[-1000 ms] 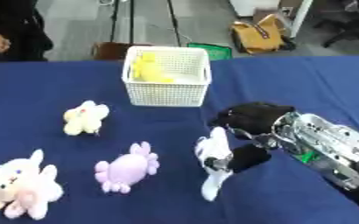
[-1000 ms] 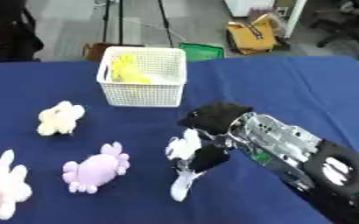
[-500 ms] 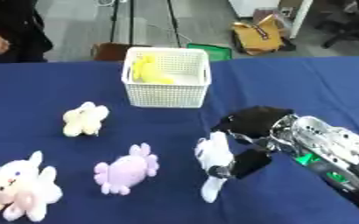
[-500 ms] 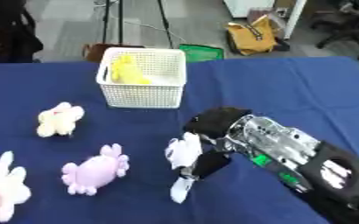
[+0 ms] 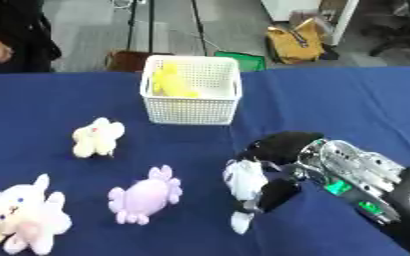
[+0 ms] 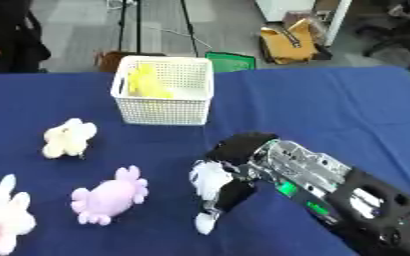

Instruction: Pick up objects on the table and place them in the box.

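Observation:
A white and black plush toy (image 5: pixel 243 187) lies on the blue table, lower middle. My right hand (image 5: pixel 281 162) reaches in from the lower right and curls over it, black fingers above and thumb beneath. The white mesh box (image 5: pixel 192 90) stands at the back centre with a yellow toy (image 5: pixel 173 82) inside. A cream plush (image 5: pixel 96 137) lies left of the box. A lilac plush (image 5: pixel 143 194) sits left of the grasped toy. A white and pink bunny (image 5: pixel 23 215) rests at the lower left. My left hand is out of sight.
The blue tablecloth (image 5: pixel 348 110) spreads wide to the right of the box. Beyond the far edge stand a yellow bag (image 5: pixel 296 35), a tripod's legs and a person's sleeve at the upper left corner.
My right hand has dropped a little lower and closed further round the white and black plush. The other toys and the box have stayed put.

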Available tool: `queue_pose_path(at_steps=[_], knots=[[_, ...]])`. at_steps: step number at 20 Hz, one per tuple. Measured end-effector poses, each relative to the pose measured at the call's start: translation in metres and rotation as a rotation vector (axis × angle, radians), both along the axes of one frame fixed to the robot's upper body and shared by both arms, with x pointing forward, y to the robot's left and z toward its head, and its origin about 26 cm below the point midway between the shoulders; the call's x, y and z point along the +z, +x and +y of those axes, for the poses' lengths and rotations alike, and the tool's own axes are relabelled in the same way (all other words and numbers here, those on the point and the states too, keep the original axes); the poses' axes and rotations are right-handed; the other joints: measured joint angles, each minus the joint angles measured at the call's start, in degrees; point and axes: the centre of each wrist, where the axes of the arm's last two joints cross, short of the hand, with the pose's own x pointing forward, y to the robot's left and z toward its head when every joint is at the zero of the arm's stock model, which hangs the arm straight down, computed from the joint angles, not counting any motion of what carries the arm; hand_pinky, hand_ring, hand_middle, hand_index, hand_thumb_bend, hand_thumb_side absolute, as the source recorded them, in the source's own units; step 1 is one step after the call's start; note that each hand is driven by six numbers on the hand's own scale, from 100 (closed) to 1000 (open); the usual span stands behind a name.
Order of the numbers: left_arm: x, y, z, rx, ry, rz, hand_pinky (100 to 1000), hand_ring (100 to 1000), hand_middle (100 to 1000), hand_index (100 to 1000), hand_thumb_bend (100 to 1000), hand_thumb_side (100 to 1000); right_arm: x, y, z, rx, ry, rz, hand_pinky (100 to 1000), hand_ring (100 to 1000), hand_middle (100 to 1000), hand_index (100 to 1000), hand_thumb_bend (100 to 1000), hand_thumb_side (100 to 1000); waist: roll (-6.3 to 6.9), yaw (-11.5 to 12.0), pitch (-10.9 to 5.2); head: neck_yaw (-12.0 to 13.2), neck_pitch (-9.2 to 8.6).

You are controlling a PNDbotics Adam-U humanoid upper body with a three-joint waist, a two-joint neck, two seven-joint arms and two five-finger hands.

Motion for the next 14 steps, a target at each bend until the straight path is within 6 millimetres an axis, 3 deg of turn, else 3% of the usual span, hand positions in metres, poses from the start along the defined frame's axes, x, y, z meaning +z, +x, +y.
queue_pose_path(at_steps=[10, 14], knots=[[0.000, 0.000, -0.001, -0.005, 0.001, 0.001, 721, 827, 783, 793, 100, 598, -0.014, 0.015, -0.004, -0.025, -0.040, 0.000, 802, 862, 861, 1000, 525, 828, 0.00, 0.3, 0.22, -0.3, -0.04], [0.000, 0.000, -0.001, -0.005, 0.001, 0.001, 721, 827, 784, 793, 100, 598, -0.017, 0.019, -0.005, -0.027, -0.042, 0.000, 795, 842, 834, 1000, 489, 777, 0.01, 0.3, 0.27, -0.4, -0.06]])
